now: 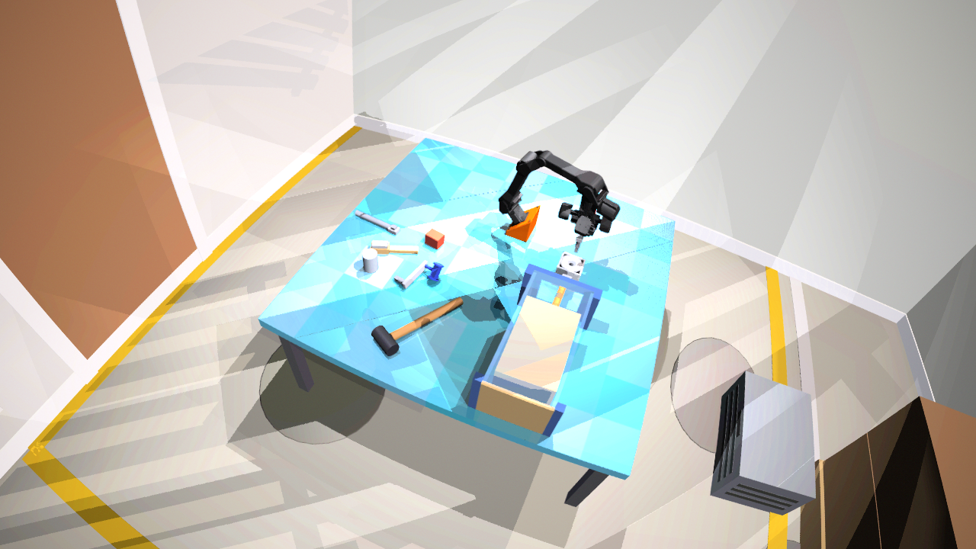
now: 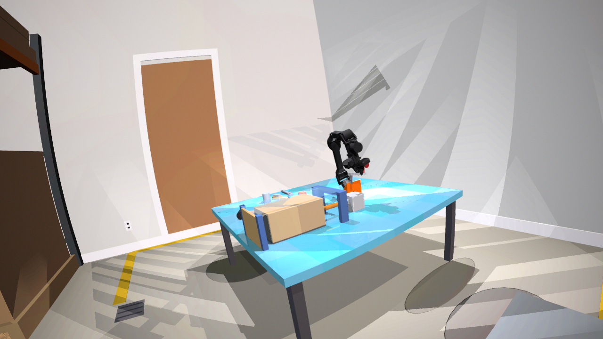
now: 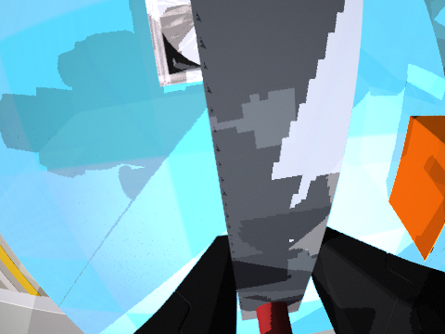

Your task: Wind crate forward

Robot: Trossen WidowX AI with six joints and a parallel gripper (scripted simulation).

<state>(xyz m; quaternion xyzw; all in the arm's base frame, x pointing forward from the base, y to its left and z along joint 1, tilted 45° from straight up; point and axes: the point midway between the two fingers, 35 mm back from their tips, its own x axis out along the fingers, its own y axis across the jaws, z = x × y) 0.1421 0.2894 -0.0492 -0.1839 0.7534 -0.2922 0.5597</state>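
My gripper [image 1: 585, 223] [image 2: 362, 169] [image 3: 266, 240] is shut on the grey winch handle [image 1: 579, 242] [image 2: 356, 173] [image 3: 264, 186], above the bench near the winch. The handle's red knob [image 3: 273, 315] shows between the fingers. Its lower end points down towards the white winch [image 1: 570, 264] [image 2: 356, 202] [image 3: 178, 28]; I cannot tell whether the key is in the hole. The tan crate [image 1: 539, 334] [image 2: 295, 217] sits flat in the clear-panelled cubby. An orange strap [image 1: 559, 294] [image 2: 331, 206] runs to the winch. A gap separates the crate from the blue steel frame [image 1: 590, 310] [image 2: 343, 206].
An orange wedge [image 1: 524, 225] [image 2: 354, 186] [image 3: 419, 186] stands near the arm's base. A red block [image 1: 435, 239], wrench [image 1: 377, 222], white cylinder [image 1: 370, 261], small hammer [image 1: 402, 249], blue piece [image 1: 435, 271] and mallet [image 1: 385, 339] lie to the left in the top view.
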